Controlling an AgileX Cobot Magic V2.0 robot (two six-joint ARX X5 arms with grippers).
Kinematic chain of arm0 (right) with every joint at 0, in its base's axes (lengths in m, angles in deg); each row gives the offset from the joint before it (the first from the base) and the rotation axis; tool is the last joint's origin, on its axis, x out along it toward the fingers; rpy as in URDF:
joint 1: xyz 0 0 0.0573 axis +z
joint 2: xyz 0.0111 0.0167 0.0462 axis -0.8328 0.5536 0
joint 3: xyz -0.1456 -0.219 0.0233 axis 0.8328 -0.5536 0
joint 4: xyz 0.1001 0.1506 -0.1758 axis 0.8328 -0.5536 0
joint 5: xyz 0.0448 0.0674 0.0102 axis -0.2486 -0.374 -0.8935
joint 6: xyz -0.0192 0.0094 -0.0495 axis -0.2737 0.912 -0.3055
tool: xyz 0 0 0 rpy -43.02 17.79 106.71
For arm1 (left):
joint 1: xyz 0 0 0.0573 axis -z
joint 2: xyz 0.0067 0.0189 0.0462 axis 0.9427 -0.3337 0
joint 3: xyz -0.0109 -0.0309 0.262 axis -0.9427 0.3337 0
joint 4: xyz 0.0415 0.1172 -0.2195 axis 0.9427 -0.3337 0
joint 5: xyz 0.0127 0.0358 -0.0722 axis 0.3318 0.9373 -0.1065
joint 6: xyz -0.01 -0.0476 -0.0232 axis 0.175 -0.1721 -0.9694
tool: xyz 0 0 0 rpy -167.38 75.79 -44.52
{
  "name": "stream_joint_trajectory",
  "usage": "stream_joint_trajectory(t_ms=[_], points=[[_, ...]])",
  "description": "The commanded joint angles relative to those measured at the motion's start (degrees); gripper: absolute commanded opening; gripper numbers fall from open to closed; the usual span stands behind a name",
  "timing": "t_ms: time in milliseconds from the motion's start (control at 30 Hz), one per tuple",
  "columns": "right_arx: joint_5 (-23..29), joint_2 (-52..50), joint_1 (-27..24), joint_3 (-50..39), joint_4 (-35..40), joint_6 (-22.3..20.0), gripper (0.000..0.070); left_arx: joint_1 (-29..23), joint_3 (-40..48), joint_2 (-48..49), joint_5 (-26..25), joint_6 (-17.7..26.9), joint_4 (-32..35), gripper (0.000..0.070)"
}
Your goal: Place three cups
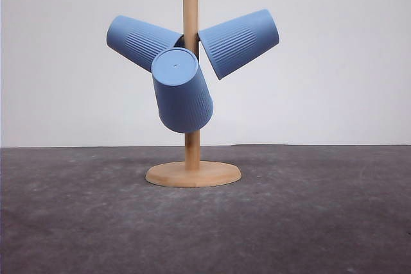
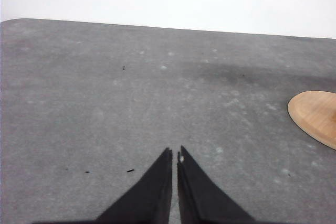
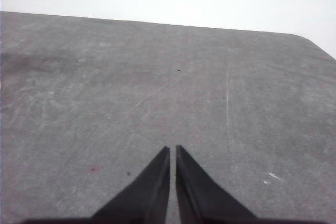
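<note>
Both grippers: matte black, tapered pointed jaws, no markings.

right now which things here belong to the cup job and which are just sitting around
Job things:
- left cup, hung on the stand
- right cup, hung on the stand
- front cup, base toward the camera

Just there:
- wooden peg stand
- grey table
- left claw and right claw, both shut, holding nothing

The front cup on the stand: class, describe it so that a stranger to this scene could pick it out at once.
Find the wooden peg stand rising from its round base on the grey table. Three light-blue ribbed cups hang around its pole. The front cup is the lowest, and its flat round bottom faces the camera, while the left cup and the right cup angle out sideways.
</note>
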State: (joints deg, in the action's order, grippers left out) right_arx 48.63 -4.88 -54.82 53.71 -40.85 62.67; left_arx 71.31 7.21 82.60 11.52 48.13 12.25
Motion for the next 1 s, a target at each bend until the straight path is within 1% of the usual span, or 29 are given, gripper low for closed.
stream_joint_trajectory(t_ms=[0,967], points=[[0.0,0.0,0.1,-0.2,0.6,0.8,0.0016,0.0,0.7,0.0,0.3,0.5,0.6,0.0000],[0.0,0.0,0.1,-0.2,0.6,0.8,0.0016,0.0,0.7,0.0,0.3,0.5,0.6,0.0000]])
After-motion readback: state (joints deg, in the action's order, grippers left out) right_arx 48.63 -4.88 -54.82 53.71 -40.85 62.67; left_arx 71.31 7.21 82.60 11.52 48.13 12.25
